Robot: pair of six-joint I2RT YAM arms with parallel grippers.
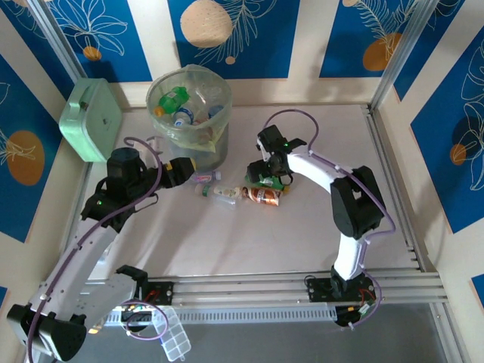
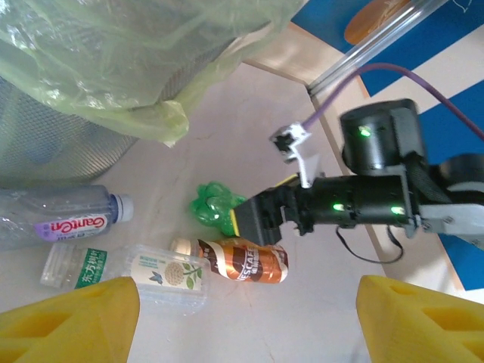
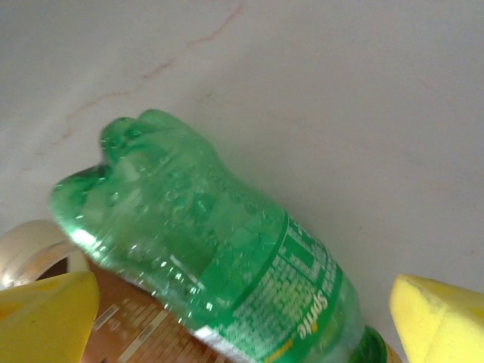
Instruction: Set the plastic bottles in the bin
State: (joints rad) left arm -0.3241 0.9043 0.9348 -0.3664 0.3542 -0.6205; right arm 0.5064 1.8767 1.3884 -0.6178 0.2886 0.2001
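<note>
The right gripper point(image 3: 242, 321) has its yellow pads point(image 3: 45, 318) spread wide. A green plastic Sprite bottle point(image 3: 204, 242) lies slantwise between them on the pale marbled tabletop point(image 3: 340, 98), its lumpy base pointing away from the jaws (a strip of table shows between the bottle and one pad, so nothing is clamped). Tucked under the bottle beside the other pad is a brown-labelled coffee bottle point(image 3: 121, 325).

The left gripper point(image 2: 246, 321) also stands wide, with nothing between its yellow fingertips point(image 2: 72, 318). Just ahead of one fingertip lies a clear bottle with a green-and-white label point(image 2: 128, 272), and beyond that a clear bottle with a pink label point(image 2: 64, 219). Farther ahead on the same side rises the tall round grey-green bin point(image 2: 45, 140) with its pale-green bag liner point(image 2: 113, 60). Seen from above, more bottles point(image 1: 185, 106) lie inside it.
</note>
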